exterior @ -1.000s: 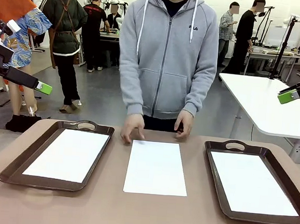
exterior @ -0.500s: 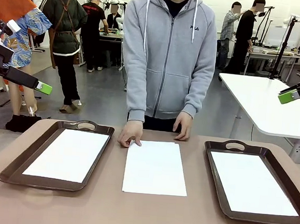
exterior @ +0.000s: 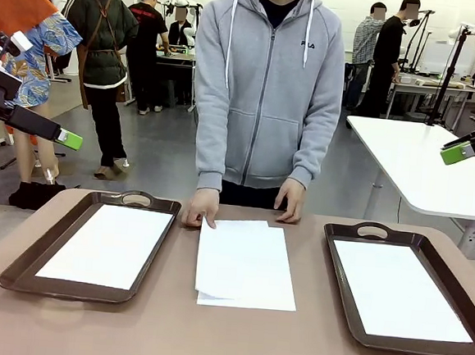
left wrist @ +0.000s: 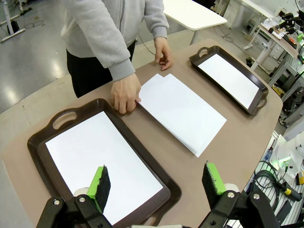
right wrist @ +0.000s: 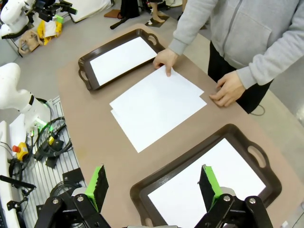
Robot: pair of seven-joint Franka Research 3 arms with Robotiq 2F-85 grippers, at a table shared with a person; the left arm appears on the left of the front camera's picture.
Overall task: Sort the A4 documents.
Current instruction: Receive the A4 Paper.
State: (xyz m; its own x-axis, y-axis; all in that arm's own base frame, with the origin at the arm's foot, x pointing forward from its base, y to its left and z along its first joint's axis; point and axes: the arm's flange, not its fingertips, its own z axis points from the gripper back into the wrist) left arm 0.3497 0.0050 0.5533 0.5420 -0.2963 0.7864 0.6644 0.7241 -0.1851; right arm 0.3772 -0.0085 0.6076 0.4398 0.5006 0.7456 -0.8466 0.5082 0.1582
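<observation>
Two sheets (exterior: pixel 245 264) fanned at centre, person's hand (exterior: pixel 200 208) on far left corner; left gripper (left wrist: pixel 156 176), right gripper (right wrist: pixel 153 176) raised, fingers wide, empty.

Left tool (exterior: pixel 69 139): raised at the left side, jaws spread wide, angled downward toward the middle. Right tool (exterior: pixel 457 152): raised at the right side, jaws spread wide, angled downward. Both hang free.

Left tray (exterior: pixel 64 290), right tray (exterior: pixel 341 280) (both brown, handled) on tan table (exterior: pixel 208 340).
</observation>
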